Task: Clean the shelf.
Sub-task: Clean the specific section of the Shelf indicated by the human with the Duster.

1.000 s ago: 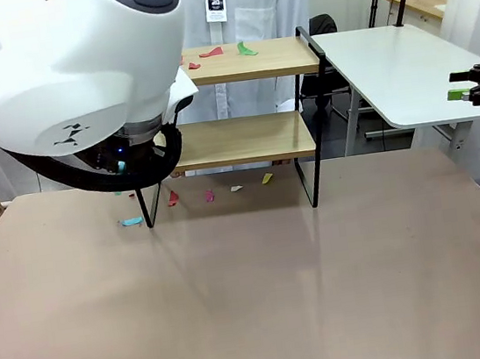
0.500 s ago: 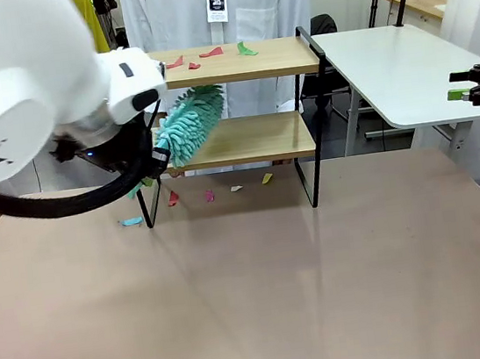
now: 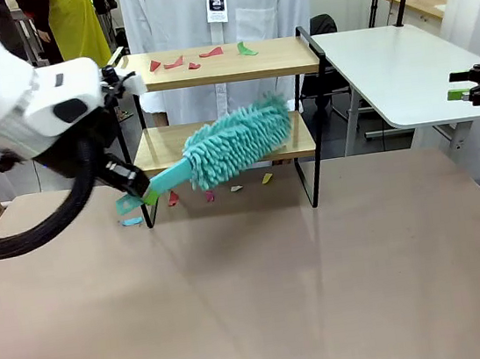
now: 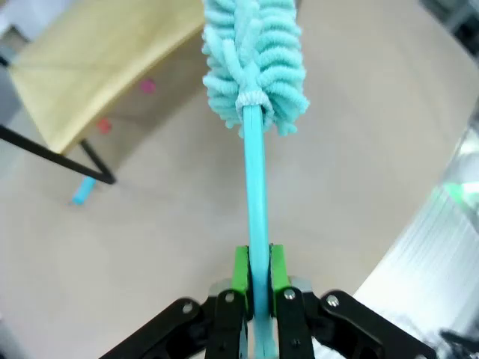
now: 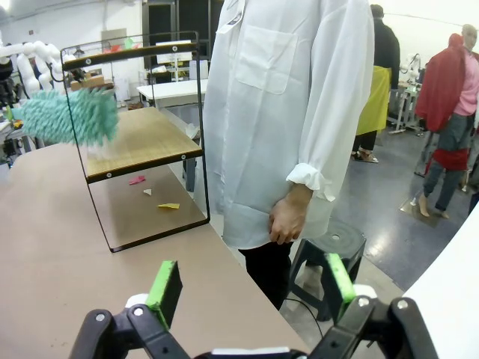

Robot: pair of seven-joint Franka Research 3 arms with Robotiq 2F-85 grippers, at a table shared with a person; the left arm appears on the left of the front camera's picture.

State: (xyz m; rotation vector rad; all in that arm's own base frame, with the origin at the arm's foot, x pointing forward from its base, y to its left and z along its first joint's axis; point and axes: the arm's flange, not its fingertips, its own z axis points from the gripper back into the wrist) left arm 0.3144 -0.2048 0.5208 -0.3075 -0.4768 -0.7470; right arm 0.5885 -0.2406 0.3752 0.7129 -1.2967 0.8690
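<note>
1. Firmly, the left gripper (image 4: 255,263) grasps the teal duster (image 3: 237,147) by its handle; its head fronts the lower board of the shelf (image 3: 281,55);
2. the right gripper (image 5: 248,283) stands spread, empty;
3. shelf stands at the table's (image 3: 256,301) far edge.

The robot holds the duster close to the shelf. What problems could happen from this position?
1. The duster head hangs by the lower board, but the coloured scraps lie on the top board and on the tabletop under the shelf; a sweep here may miss them.
2. The left gripper pinches only the thin handle, so hitting the black frame could twist the duster or shift the shelf.
</note>
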